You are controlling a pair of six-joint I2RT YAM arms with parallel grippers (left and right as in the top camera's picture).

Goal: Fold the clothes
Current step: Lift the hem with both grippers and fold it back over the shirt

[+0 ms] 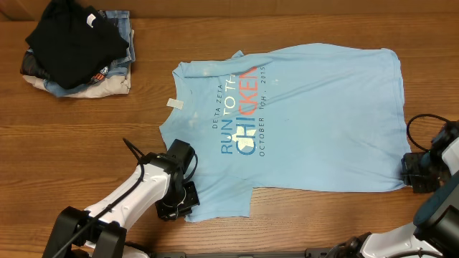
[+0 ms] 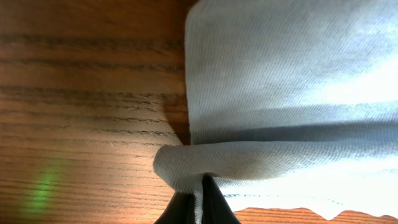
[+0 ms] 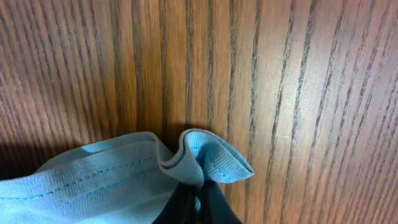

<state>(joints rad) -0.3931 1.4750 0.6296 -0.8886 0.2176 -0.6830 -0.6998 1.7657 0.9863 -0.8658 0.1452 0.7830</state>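
Jaws low, tight on T-shirt (image 1: 323, 115)

White tubular left arm (image 1: 118, 197), black joints, thin black cable (image 1: 133, 148), black left gripper (image 1: 185, 208). Right arm (image 1: 441, 208) white and teal, black right gripper (image 1: 409, 172), looped black cable (image 1: 412, 132).

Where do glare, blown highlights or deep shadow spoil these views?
Left wrist: the light sky-blue cotton T-shirt washes out at lower right, and a green glare spot sits on the brown wooden table. Right wrist: sharp, with dark shadow at lower left. Overhead: evenly lit, lettering legible.
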